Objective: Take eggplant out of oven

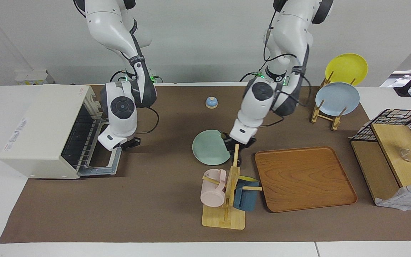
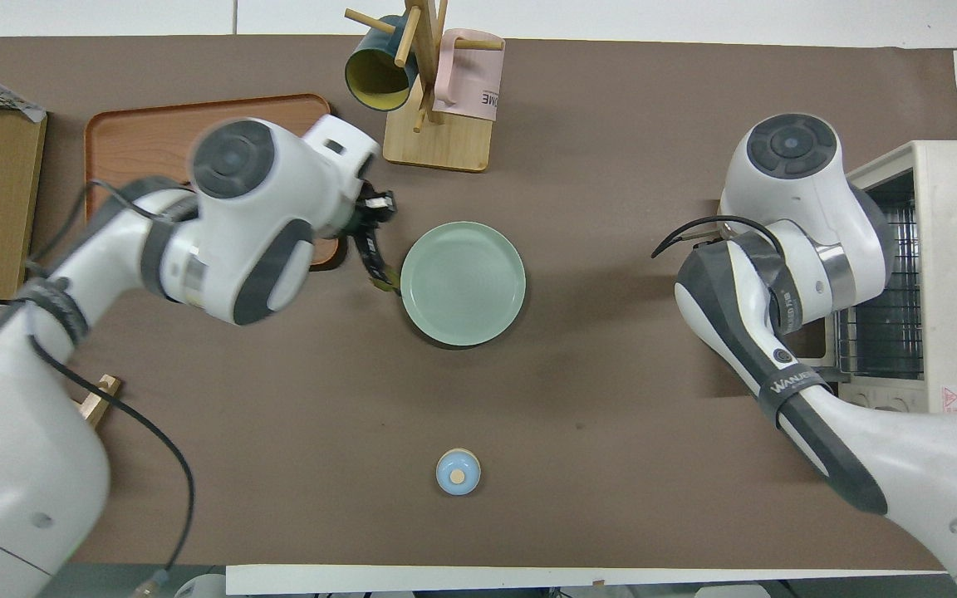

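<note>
The dark purple eggplant [image 2: 370, 259] hangs in the air beside the pale green plate [image 2: 462, 282], between the plate and the wooden tray [image 2: 196, 133]. My left gripper [image 2: 369, 218] is shut on its upper end. In the facing view the left gripper [image 1: 239, 142] sits low between plate [image 1: 209, 148] and tray, and the eggplant is mostly hidden there. The plate is bare. The cream oven [image 1: 48, 132] stands at the right arm's end with its door [image 1: 102, 167] folded down and the rack showing. My right gripper [image 1: 128, 143] waits shut over that door.
A wooden mug rack [image 1: 227, 192] with a pink and a blue mug stands close to the left gripper. A small blue bell [image 1: 211, 102] sits nearer the robots. A plate stand [image 1: 335, 98] and a wire basket shelf [image 1: 391, 142] are at the left arm's end.
</note>
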`<state>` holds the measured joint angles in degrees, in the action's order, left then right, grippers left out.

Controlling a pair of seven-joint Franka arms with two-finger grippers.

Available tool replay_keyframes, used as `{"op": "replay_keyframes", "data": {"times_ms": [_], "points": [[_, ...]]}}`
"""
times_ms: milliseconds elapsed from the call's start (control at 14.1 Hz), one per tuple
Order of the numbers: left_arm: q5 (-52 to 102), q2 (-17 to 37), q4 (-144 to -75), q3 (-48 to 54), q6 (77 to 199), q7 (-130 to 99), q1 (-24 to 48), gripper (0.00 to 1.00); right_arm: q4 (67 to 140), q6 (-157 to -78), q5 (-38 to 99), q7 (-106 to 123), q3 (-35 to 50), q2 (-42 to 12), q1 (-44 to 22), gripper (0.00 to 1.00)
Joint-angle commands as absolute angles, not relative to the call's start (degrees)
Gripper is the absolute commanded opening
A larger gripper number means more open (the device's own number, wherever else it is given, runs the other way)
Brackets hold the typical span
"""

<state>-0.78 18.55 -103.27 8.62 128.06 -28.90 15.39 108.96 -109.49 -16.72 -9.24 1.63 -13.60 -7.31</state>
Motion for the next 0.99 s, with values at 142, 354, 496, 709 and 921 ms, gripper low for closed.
{"op": "replay_keyframes", "data": {"times_ms": [142, 354, 496, 709, 921], "points": [[-1.67, 24.5, -103.62, -1.92, 138.64, -8.46, 12.75, 0.0, 108.81, -105.47, -17.93, 7.27, 1.49, -4.67, 3.41, 0.0], [-1.67, 25.75, -103.45, -2.9, 141.07, -1.25, 11.08, 0.06, 105.92, -104.42, -7.26, 8.88, 1.23, -2.04, 5.8, 0.88], [-1.67, 25.4, -103.62, -3.25, 139.49, -1.84, 11.69, 0.9, 101.54, -99.78, -0.46, 8.88, 1.23, 0.69, 6.76, 1.0], [-1.76, 18.92, -103.45, -4.21, 130.91, -2.02, 11.08, 1.0, 91.43, -89.15, -0.52, 8.61, 1.14, 0.44, 6.94, 1.0], [-1.76, 9.35, -100.57, -8.69, 113.53, -1.59, 12.91, 1.0, 91.75, -87.63, -0.35, 8.53, 0.97, 0.44, 8.0, 1.0]]}}
